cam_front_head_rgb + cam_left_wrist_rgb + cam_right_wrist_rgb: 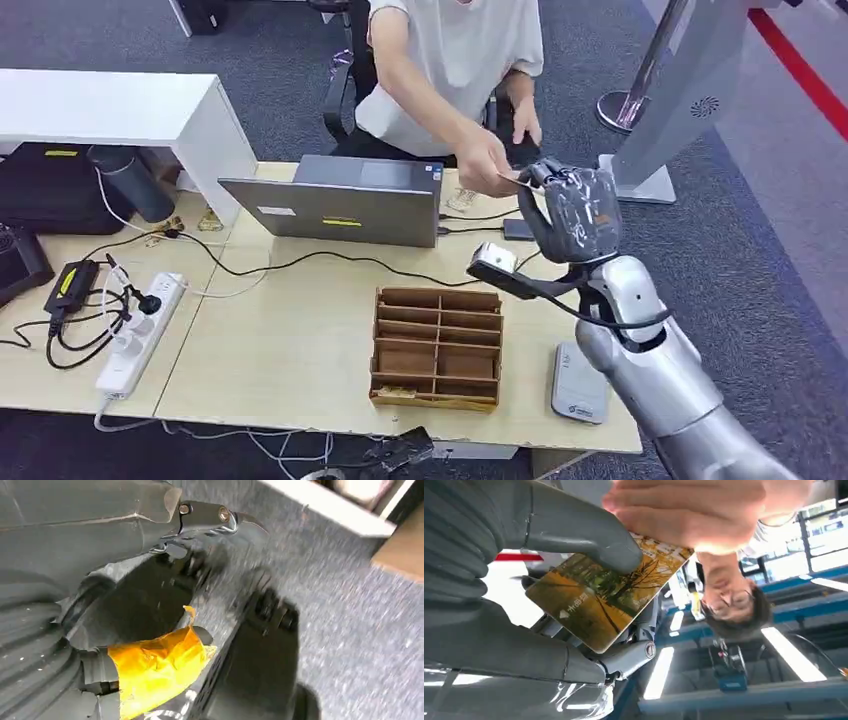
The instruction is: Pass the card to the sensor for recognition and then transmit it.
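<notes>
Two hands meet on one card (510,181) in the head view: the right hand (572,212), raised above the worktop (290,340), and a person's hand (485,160). The left wrist view shows the left hand (150,665); it holds nothing. In the right wrist view, the thumb (584,530) presses the card's face, the person's fingers (684,510) pinching its far edge.

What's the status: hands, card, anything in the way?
Right hand raised, holding card. Person's hand gripping the card's far end. Left hand hanging low over floor, holding nothing. Path clear.
</notes>
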Robot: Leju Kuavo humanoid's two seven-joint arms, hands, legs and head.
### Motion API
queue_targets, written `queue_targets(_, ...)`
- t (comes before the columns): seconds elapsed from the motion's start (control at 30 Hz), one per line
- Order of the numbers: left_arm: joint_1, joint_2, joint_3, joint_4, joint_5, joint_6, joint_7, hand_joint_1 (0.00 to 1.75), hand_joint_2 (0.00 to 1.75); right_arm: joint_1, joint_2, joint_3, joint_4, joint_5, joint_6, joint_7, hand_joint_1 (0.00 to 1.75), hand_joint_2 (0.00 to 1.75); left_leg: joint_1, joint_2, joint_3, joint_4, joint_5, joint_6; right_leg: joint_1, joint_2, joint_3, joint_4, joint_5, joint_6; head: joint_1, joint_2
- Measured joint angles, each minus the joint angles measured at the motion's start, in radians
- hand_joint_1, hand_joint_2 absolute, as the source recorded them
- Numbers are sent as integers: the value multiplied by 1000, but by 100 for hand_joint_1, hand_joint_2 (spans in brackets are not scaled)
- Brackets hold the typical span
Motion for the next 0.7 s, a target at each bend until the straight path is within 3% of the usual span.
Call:
queue_targets(0.37,-21,-3,0,0,-47,26,0,0,175,7,29,16,55,2,-8,4,175,175,0,-1,-3,0,0,0,0,-1,-3,0,0,0,0,0)
queue_targets(0.4,-21,-3,0,0,-47,26,0,0,175,7,29,18,56,2,-8,4,0,175,0,-1,-3,0,0,0,0,-1,-3,0,0,0,0,0)
queue_targets(0.7,-27,-8,-2,0,-53,26,-10,0,175,37,28,15,51,-2,-16,8,0,175,0,1,-2,0,0,0,0,1,-3,0,0,0,0,0)
